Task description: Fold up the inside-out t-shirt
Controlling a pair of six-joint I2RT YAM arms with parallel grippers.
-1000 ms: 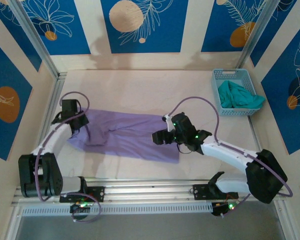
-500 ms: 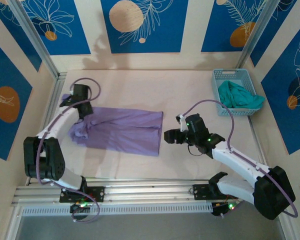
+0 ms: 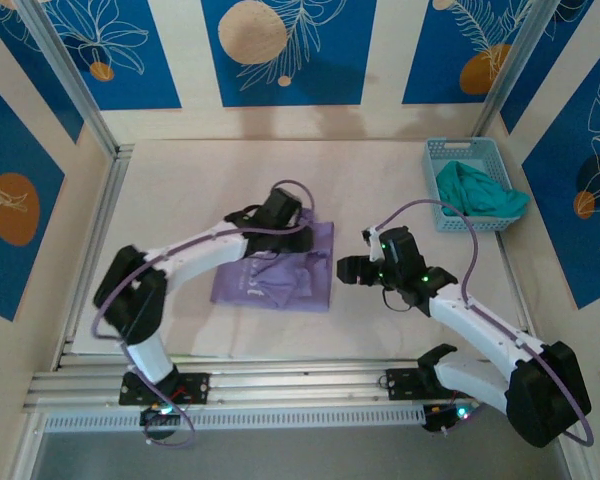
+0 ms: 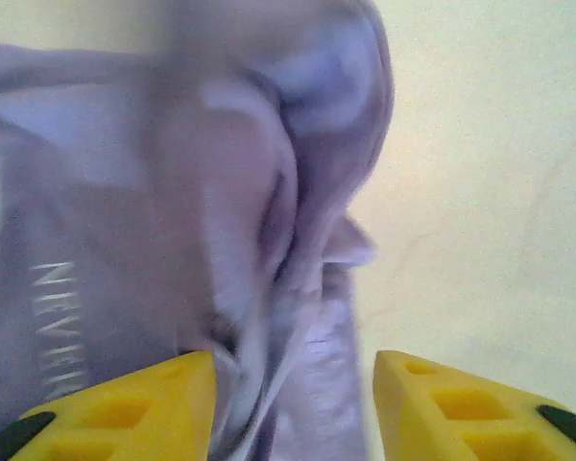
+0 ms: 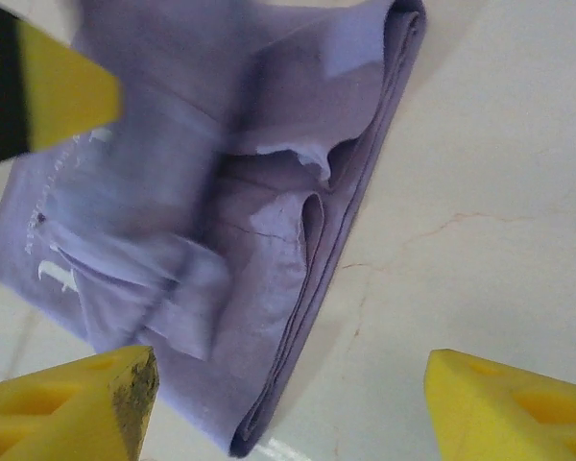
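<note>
Folded lavender cotton t-shirt (image 3: 272,282) just left of right gripper (image 3: 346,268), jaws wide, empty; left gripper (image 4: 293,389) over its fold, jaws parted.

Left arm (image 3: 195,243) and right arm (image 3: 480,322): white links, black joint housings. A purple cable (image 3: 420,203) follows each. Gripper fingers (image 5: 67,403) are yellow.

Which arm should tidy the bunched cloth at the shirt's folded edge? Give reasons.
Probably left: the left gripper sits open right over bunched cloth on the t-shirt; the right gripper hovers open beside its edge.
</note>
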